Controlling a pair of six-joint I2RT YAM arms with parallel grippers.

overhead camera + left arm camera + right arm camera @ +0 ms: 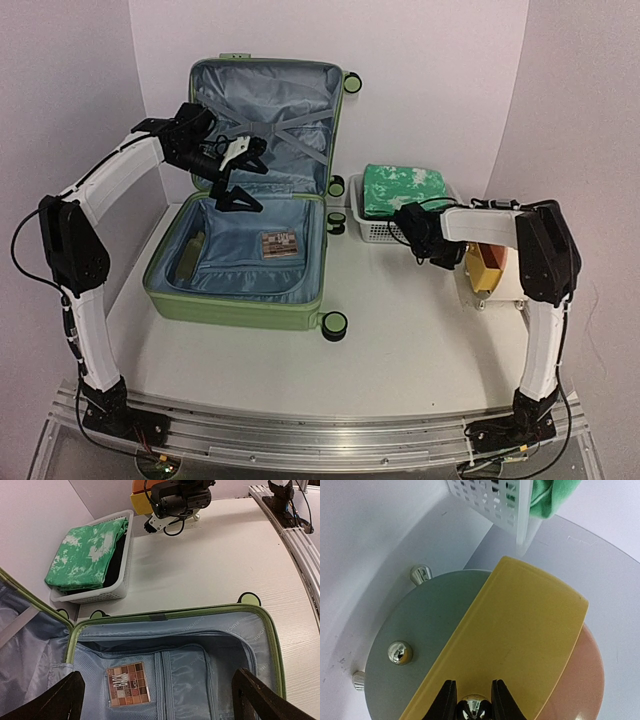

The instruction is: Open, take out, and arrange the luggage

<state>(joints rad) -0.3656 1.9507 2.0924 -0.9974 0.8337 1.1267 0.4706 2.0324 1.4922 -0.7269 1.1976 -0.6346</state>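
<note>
Open light-green luggage [240, 300], grey-blue lining

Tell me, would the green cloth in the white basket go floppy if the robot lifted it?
Probably floppy: the green cloth lies folded with soft creases, so it would likely droop and unfold. It looks like thin fabric, so probably light. It rises above the white basket rim, so it might snag.
</note>
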